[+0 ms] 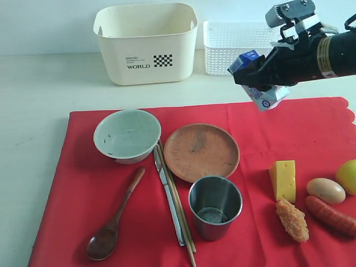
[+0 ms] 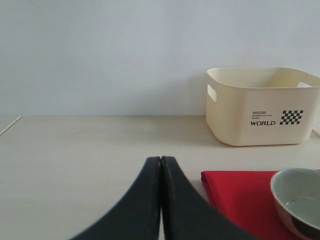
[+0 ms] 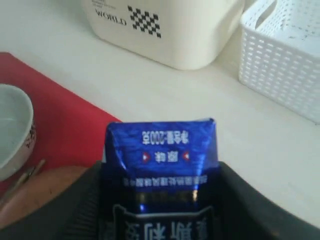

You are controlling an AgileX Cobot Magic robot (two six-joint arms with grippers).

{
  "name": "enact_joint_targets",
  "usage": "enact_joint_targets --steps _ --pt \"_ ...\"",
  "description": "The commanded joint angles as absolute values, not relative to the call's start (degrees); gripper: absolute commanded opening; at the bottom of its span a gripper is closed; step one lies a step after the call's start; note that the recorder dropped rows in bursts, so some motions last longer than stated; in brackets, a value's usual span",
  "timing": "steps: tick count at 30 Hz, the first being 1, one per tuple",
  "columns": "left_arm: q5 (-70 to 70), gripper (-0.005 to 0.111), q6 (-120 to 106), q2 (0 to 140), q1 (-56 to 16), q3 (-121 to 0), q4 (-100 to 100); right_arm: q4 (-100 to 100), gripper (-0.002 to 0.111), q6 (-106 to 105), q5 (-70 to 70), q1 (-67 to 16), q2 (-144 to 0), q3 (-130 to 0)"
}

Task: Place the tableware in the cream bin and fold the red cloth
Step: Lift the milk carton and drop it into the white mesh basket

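Observation:
On the red cloth (image 1: 83,178) lie a pale green bowl (image 1: 127,135), a round brown plate (image 1: 201,152), a steel cup (image 1: 215,207), a dark wooden spoon (image 1: 114,221), a silver knife (image 1: 168,199) and wooden chopsticks (image 1: 181,208). The cream bin (image 1: 146,41) stands behind the cloth, also seen as the cream bin (image 2: 262,106) and cream bin (image 3: 170,27). My right gripper (image 1: 253,75) hangs above the cloth's far right part, shut on a blue milk carton (image 3: 162,165). The left gripper (image 2: 161,161) is shut and empty, over bare table beside the cloth's corner (image 2: 240,200).
A white lattice basket (image 1: 236,44) stands right of the cream bin. Toy foods lie on the cloth's right side: cheese (image 1: 283,179), egg (image 1: 326,190), sausage (image 1: 331,216), a fried piece (image 1: 292,220) and a yellow fruit (image 1: 347,176).

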State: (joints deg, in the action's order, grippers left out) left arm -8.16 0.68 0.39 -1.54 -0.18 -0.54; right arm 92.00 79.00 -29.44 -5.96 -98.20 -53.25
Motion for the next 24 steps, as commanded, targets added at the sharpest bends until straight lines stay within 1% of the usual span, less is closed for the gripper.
enact_joint_targets --steps 1,6,14,19,24 --pt "-8.0 0.001 0.8 0.0 -1.5 0.0 -1.2 84.6 0.0 76.0 -28.6 -6.0 -97.7 -57.5" --pt "-8.0 0.001 0.8 0.0 -1.5 0.0 -1.2 81.6 0.0 76.0 -24.9 -6.0 -101.6 -66.8" --pt "-8.0 0.001 0.8 0.0 -1.5 0.0 -1.2 78.0 0.0 76.0 -15.4 -6.0 -116.3 -85.5" --pt "-8.0 0.001 0.8 0.0 -1.5 0.0 -1.2 78.0 0.0 76.5 -14.7 -6.0 -124.8 -96.0" --pt "-8.0 0.001 0.8 0.0 -1.5 0.0 -1.2 75.5 0.0 76.7 -14.3 -6.0 -130.9 -102.9"
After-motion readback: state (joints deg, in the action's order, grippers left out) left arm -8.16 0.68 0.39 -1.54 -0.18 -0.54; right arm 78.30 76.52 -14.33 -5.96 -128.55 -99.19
